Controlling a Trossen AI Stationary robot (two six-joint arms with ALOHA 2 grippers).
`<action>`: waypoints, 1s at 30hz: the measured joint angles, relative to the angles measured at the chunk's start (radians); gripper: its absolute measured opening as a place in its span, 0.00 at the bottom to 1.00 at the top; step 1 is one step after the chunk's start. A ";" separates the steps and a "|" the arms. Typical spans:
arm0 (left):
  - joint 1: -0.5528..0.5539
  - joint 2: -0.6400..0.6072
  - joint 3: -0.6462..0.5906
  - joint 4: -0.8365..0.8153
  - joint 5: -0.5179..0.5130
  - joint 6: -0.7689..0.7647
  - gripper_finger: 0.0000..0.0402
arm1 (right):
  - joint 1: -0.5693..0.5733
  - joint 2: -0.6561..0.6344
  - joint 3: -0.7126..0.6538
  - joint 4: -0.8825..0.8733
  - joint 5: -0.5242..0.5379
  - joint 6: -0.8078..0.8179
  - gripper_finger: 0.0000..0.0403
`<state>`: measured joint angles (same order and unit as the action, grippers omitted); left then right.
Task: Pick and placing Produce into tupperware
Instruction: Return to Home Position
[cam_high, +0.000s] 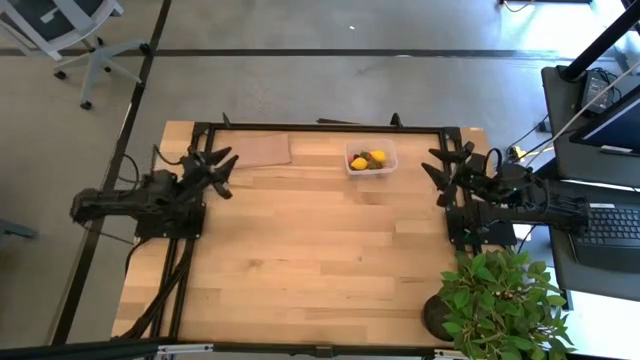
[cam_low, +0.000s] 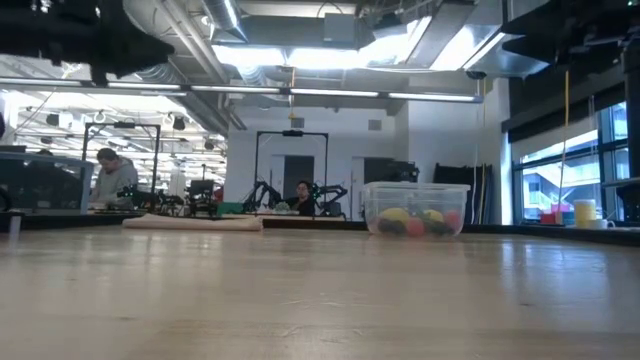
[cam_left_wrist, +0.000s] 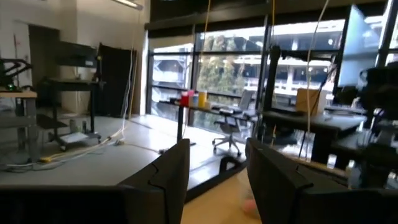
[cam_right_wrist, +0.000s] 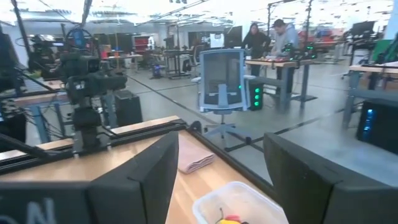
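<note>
Two grippers, high view: left gripper (cam_high: 229, 174) by the left edge of the pale wooden table (cam_high: 320, 250), right gripper (cam_high: 433, 178) by its right edge; both part open, empty.
Tupperware: small clear plastic tub (cam_high: 371, 160) near the far edge, right of middle; yellow and dark produce (cam_high: 367, 159) inside.
Low view: tub (cam_low: 417, 210) holds yellow, red and dark pieces.
Left wrist view: fingers (cam_left_wrist: 169, 180) apart, nothing between.
Right wrist view: fingers (cam_right_wrist: 146, 180) part open; tub (cam_right_wrist: 249, 191) ahead, yellow piece inside.

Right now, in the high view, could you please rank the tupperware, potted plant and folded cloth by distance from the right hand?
1. Tupperware, beside the right hand.
2. Potted plant, table's right corner.
3. Folded cloth, beyond the tupperware.
</note>
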<state>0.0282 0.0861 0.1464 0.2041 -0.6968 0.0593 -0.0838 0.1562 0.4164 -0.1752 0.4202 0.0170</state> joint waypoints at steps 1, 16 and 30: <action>0.034 0.014 -0.008 0.001 0.035 -0.019 0.37 | -0.009 0.000 0.000 0.000 0.000 0.000 0.58; 0.305 0.043 -0.027 -0.039 0.153 -0.065 0.40 | -0.046 0.000 0.000 0.000 -0.075 0.007 0.58; 0.305 -0.084 -0.028 -0.246 0.252 -0.186 0.37 | -0.045 0.000 0.000 -0.001 -0.075 0.034 0.58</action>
<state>0.3328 0.0025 0.1188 -0.0417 -0.4446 -0.1262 -0.1291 0.1562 0.4164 -0.1764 0.3453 0.0509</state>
